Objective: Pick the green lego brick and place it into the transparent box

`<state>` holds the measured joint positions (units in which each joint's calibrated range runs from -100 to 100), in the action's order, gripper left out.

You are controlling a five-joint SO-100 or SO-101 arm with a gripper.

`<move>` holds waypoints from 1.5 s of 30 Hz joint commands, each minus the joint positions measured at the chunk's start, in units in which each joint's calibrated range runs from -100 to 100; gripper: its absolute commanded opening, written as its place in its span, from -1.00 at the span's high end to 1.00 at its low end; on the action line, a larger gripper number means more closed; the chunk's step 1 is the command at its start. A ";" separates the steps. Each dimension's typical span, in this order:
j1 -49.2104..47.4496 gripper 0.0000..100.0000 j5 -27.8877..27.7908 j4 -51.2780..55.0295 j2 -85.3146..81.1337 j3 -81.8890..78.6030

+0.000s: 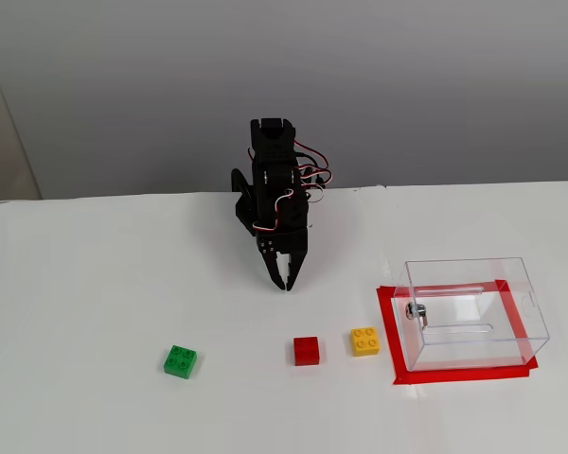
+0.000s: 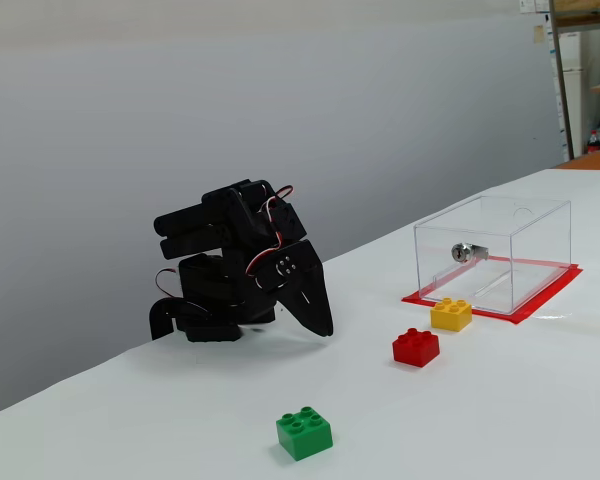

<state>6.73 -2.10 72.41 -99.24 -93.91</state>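
The green lego brick (image 1: 180, 361) lies on the white table at the front left; it also shows in the other fixed view (image 2: 304, 432). The transparent box (image 1: 473, 313) stands at the right on a red taped square, with a small metal knob on its left wall; it appears in the other fixed view too (image 2: 495, 252). My black gripper (image 1: 284, 281) hangs folded near the arm's base, tips pointing down just above the table, fingers together and empty. It shows in the other fixed view as well (image 2: 325, 328). It is well behind and to the right of the green brick.
A red brick (image 1: 307, 350) and a yellow brick (image 1: 364, 340) lie side by side between the green brick and the box. They also show in the other fixed view, red (image 2: 416, 346) and yellow (image 2: 451, 314). A grey wall stands behind the table.
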 commanded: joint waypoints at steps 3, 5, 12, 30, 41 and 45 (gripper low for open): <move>0.18 0.97 -0.20 0.09 -0.51 1.23; 0.18 0.97 -0.20 0.09 -0.51 1.23; 0.18 0.97 -0.20 0.09 -0.51 1.23; -0.26 0.96 -0.25 0.00 -0.51 1.23; 0.26 0.97 -0.20 -0.08 0.26 2.41; 0.26 0.97 -0.25 -0.08 0.34 7.38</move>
<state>6.73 -2.10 72.49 -99.24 -91.70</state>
